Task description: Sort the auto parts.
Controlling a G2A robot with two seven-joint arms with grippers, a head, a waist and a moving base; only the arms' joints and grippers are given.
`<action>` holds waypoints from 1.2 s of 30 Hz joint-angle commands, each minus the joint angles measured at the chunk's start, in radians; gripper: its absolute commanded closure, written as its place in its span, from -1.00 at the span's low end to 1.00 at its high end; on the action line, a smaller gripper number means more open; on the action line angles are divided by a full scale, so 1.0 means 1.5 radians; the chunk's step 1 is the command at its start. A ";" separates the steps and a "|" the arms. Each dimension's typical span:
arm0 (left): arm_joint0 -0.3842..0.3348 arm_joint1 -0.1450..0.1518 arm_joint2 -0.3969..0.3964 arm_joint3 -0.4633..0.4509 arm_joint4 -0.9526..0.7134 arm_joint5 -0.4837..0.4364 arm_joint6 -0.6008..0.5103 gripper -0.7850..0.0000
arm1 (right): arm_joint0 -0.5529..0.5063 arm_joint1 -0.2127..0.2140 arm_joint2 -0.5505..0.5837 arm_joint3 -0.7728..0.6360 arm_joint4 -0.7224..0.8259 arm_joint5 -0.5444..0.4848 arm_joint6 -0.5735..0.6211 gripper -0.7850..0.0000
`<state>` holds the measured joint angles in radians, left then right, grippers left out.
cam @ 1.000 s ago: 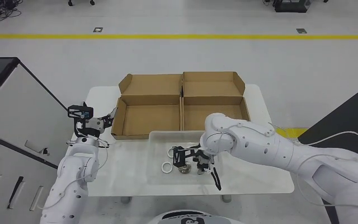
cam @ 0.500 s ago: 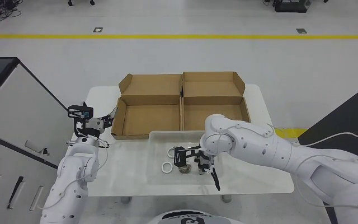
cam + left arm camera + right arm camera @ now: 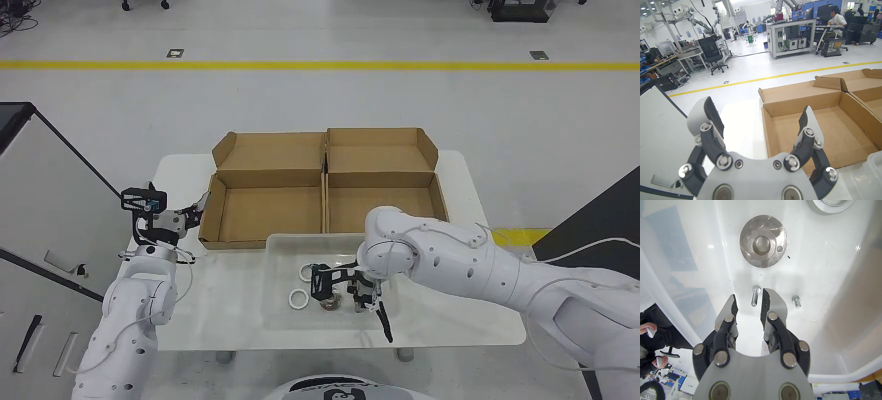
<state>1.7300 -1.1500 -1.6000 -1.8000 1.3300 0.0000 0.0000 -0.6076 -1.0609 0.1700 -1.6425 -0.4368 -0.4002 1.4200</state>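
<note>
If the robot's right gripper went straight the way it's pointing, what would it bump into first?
Most likely the long bolt, lying just ahead between the open fingers of the right gripper, then the floor of the white tray. Depth is hard to judge.

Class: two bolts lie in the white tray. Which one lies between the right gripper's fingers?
The longer hex-head bolt; the shorter bolt lies off to one side, outside the right gripper.

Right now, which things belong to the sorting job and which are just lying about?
Job: flange, long bolt, short bolt, white ring, tray, cardboard boxes, right hand.
Lying about: office chair, yellow floor line.
</note>
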 commanded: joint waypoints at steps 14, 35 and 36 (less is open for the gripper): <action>0.000 0.000 0.000 0.000 0.000 0.000 0.000 -1.00 | -0.005 -0.005 0.000 0.002 -0.011 0.003 0.003 0.29; 0.000 0.000 0.000 0.000 0.000 0.000 0.000 -1.00 | -0.011 -0.019 0.000 0.023 -0.034 0.011 0.011 1.00; 0.000 0.000 0.000 0.000 0.000 0.000 0.000 -1.00 | -0.010 -0.020 0.000 0.023 -0.035 0.010 0.010 1.00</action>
<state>1.7300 -1.1500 -1.6000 -1.8000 1.3300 0.0000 0.0000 -0.6238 -1.0897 0.1700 -1.6085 -0.4883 -0.3842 1.4362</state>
